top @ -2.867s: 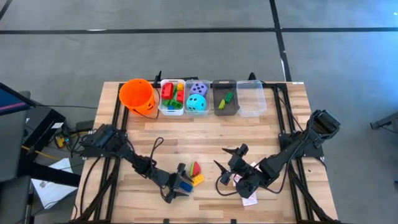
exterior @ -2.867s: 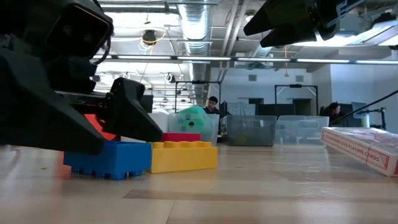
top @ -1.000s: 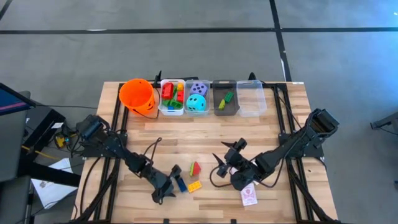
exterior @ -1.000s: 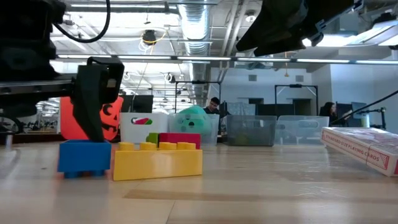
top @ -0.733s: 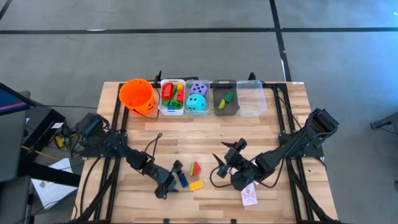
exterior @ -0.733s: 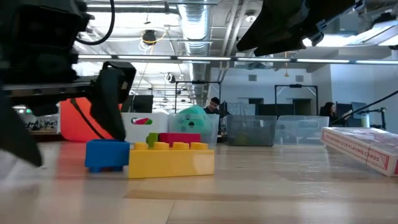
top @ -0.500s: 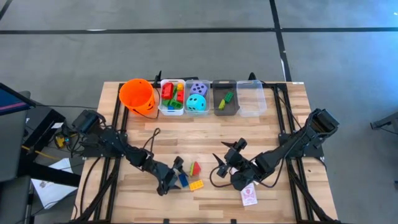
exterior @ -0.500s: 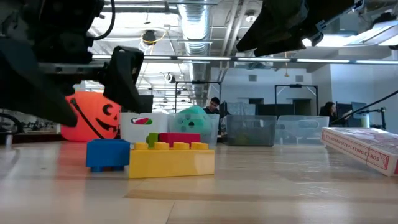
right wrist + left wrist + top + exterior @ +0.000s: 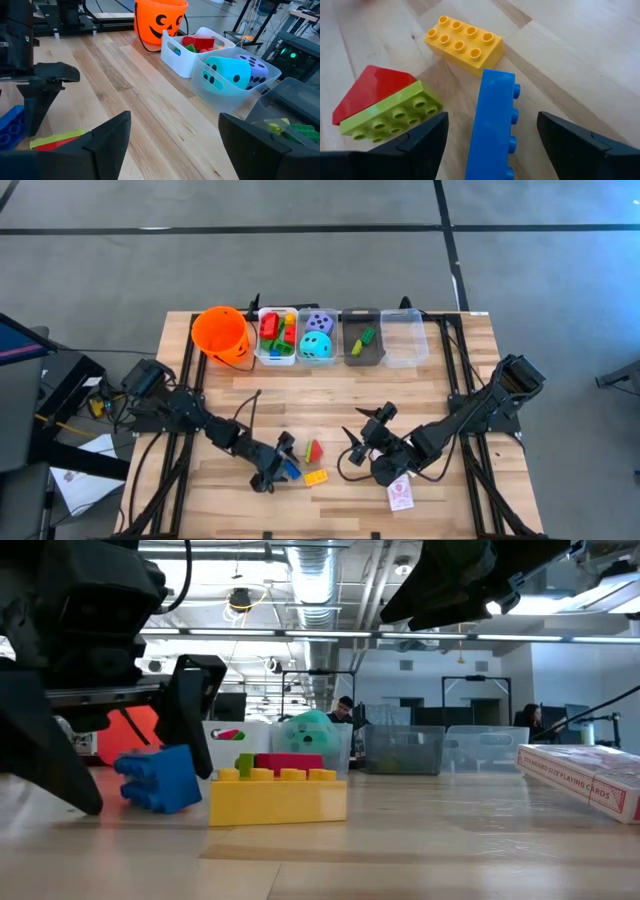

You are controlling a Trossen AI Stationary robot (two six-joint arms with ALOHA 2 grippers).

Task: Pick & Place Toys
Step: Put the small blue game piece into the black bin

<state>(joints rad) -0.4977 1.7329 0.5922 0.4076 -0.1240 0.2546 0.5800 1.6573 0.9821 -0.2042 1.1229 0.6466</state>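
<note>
A blue brick lies tilted on the table, next to a yellow brick and a red-and-green wedge piece. My left gripper is open and low at the table's near left, with one finger on each side of the blue brick. My right gripper is open and empty, held above the table to the right of the bricks. A red-and-white box of playing cards lies flat near the front edge, beside the right arm. My left gripper stands with a finger on each side of the blue brick, and wood shows in both gaps in the wrist view. I cannot tell whether a finger touches the tilted brick lower down, where it leaves the picture.
Along the far edge stand an orange bucket, a white bin with bricks, a clear bin with a purple and a teal die, a dark bin with green pieces and a clear bin. Bare wood lies between them and the bricks.
My left gripper has swung from the near side of the blue brick toward the far edge and turned, so its fingers now stand on either side of it. The blue brick has slid slightly away from the yellow brick, turned on the table, and tipped from level to tilted.
</note>
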